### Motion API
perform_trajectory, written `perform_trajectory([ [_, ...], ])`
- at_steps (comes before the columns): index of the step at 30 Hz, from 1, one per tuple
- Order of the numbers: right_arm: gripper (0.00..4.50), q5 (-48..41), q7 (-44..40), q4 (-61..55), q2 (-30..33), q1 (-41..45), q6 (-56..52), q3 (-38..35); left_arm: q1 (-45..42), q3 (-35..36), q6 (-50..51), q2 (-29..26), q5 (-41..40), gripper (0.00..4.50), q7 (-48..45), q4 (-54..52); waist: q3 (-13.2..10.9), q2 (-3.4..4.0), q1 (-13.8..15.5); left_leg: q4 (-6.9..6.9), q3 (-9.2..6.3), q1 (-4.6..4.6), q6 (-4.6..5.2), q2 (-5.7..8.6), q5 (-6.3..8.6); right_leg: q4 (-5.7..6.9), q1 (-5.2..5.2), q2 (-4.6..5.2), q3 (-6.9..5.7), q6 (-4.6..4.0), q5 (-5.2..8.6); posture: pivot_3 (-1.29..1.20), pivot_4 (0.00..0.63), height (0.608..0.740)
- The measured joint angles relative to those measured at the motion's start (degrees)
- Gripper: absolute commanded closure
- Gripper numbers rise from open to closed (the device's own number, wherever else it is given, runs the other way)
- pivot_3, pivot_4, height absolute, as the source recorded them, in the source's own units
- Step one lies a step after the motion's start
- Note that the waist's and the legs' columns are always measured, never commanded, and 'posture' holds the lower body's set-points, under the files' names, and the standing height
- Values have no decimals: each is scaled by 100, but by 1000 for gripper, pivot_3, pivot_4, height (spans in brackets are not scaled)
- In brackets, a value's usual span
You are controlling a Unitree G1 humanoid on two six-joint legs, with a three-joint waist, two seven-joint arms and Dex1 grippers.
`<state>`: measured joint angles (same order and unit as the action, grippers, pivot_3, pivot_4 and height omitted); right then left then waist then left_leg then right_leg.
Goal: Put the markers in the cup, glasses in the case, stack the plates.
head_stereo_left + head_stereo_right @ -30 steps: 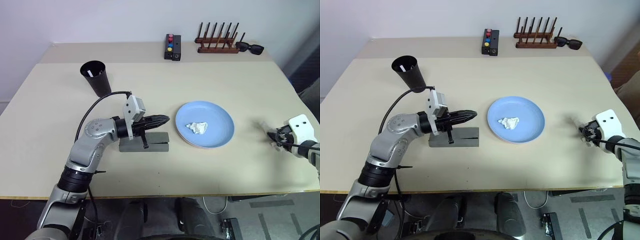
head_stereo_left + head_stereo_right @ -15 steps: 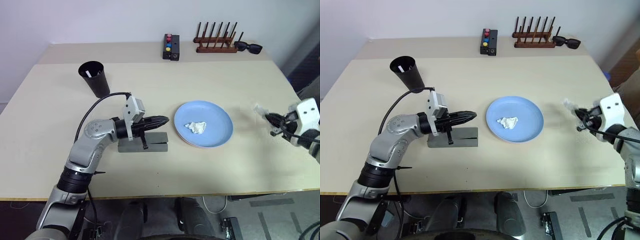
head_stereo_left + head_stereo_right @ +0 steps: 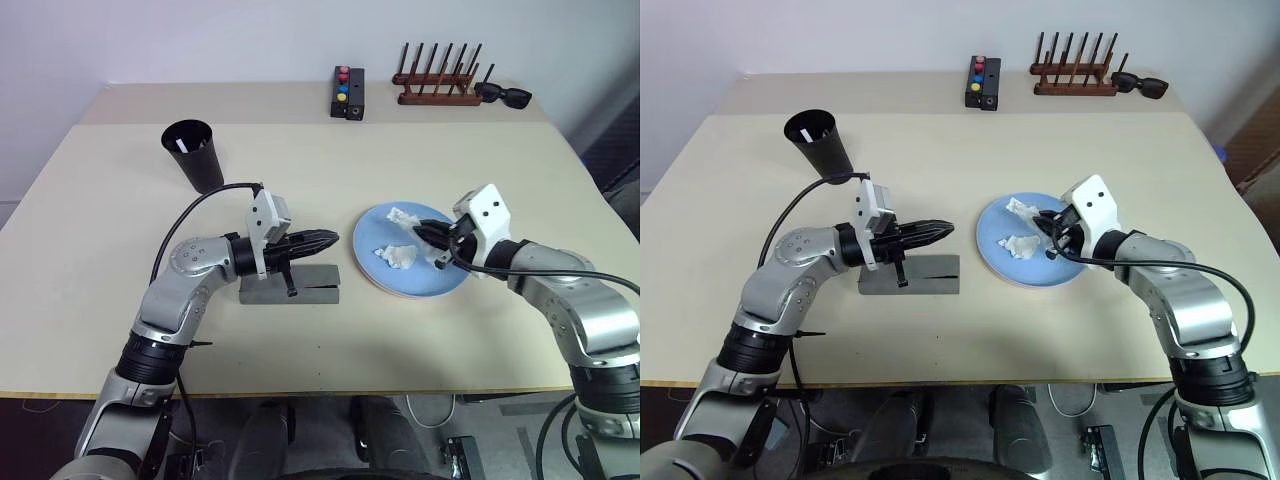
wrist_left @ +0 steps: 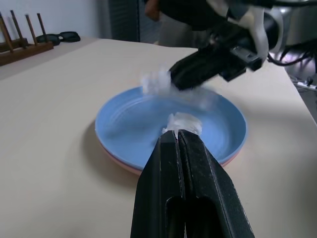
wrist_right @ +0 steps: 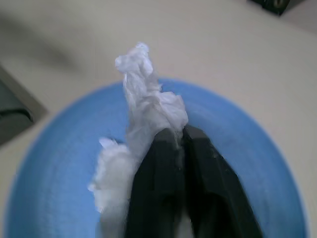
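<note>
Asking: the right gripper (image 3: 432, 236) has its fingers nipped almost together on a crumpled tissue (image 3: 402, 214), which it holds just above the blue plate (image 3: 440, 280). Are we dropping it there? How do we do that cleanly?

Replying: that's our read too, though it's a guess. A second wad (image 3: 396, 256) already lies near the middle of that plate, so we'd go low beside it and open the fingers properly wide. Tissue clings, and a half-open pinch could drag it back out. Then we'd lift straight up. The blue plate sits on the pink plate (image 3: 400, 293), whose rim peeks out at the near edge, and a sideways exit could shove that stack askew.

Asking: what about the other arm?

Replying: the left gripper (image 3: 328, 239) is clamped shut on nothing, level, pointing at the plates and hovering over the grey case (image 3: 312, 286). It's close, so we'd keep our exit on the right side. The case looks closed, and the glasses lie at the back right. The cup (image 3: 196, 155) stands well apart at the back left, with a white marker (image 3: 180, 146) showing inside.
</note>
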<state>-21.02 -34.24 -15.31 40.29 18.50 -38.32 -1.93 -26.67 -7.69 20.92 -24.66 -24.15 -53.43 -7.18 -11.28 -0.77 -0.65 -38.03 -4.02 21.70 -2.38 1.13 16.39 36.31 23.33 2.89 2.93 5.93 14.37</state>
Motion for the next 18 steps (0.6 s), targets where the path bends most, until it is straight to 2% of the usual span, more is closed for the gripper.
perform_trajectory([
  [2, 1647, 88, -50, -9, 54, -17, 122, 15, 11, 12, -1, -16, 0, 4500, 31, -2, 0, 0, -4, 1, 0, 2, 0, 0, 0, 0, 3, -1, -1, 0, 0, 0, 150, 735],
  [7, 1647, 145, -312, -126, 384, -275, 440, -346, 83, 93, -8, -132, 0, 4500, 116, -2, 0, 0, -1, 1, 0, 3, 1, 0, 0, 0, 2, -2, -1, 1, 0, 0, 150, 735],
  [11, 1647, 48, -594, -210, 601, -725, 649, -901, 121, 303, -116, -366, 26, 4500, 109, 81, 0, 0, -4, 1, 0, 2, 1, -1, 0, 1, 2, -4, -1, 1, 0, 0, 150, 735],
  [18, 1647, -310, -1253, -275, 762, -2092, 847, -2397, 572, 1083, -343, -1279, 61, 4500, -46, 574, 0, 0, -24, 6, 5, -5, 5, -6, 3, 1, 0, -7, 0, 0, 0, 0, 150, 735],
])
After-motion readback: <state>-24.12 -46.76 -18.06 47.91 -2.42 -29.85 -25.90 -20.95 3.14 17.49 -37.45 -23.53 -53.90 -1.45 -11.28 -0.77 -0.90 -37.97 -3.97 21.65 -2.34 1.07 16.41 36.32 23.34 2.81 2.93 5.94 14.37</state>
